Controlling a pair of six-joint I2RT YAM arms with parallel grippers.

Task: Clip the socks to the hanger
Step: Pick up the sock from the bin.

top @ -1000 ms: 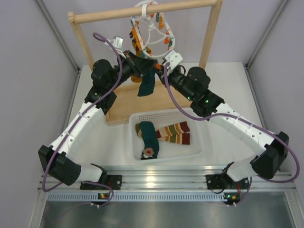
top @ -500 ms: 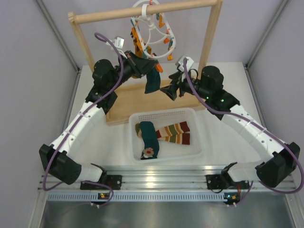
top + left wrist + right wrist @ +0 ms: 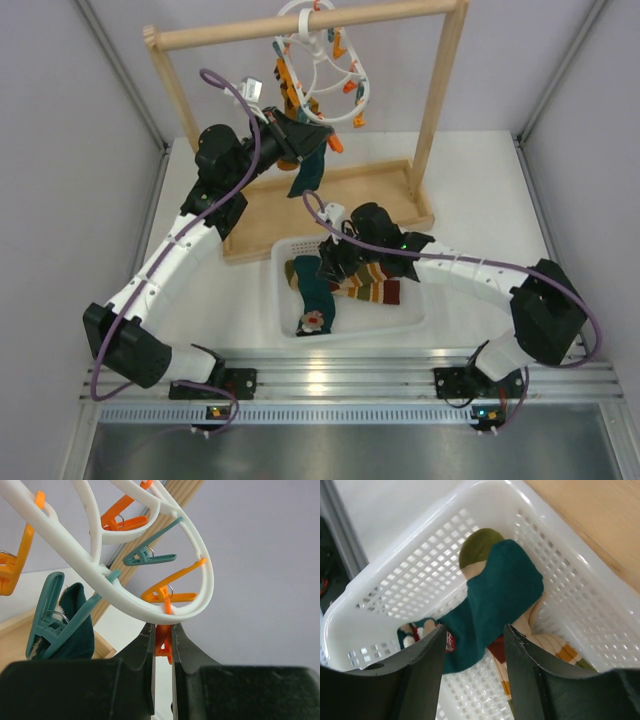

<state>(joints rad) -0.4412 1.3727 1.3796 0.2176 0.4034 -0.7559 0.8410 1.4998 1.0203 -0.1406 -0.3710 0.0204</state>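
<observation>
We record a wooden rail frame (image 3: 300, 28) standing at the far side of a white table (image 3: 480, 190): a round top bar on two uprights, set on a flat wooden base board (image 3: 370, 195). The left wrist view shows a length of the same frame (image 3: 187, 492) running diagonally against a grey wall. A white plastic basket (image 3: 350, 330) with perforated walls (small square holes in rows, clearest in the right wrist view (image 3: 420, 575)) sits on the table just beside the near edge of the base board (image 3: 600, 525). Grey panels (image 3: 60, 120) enclose the table on the left, right and far sides. A grooved aluminium rail (image 3: 340, 375) runs along the near edge, with a brushed metal sheet (image 3: 350, 450) in front of it.
</observation>
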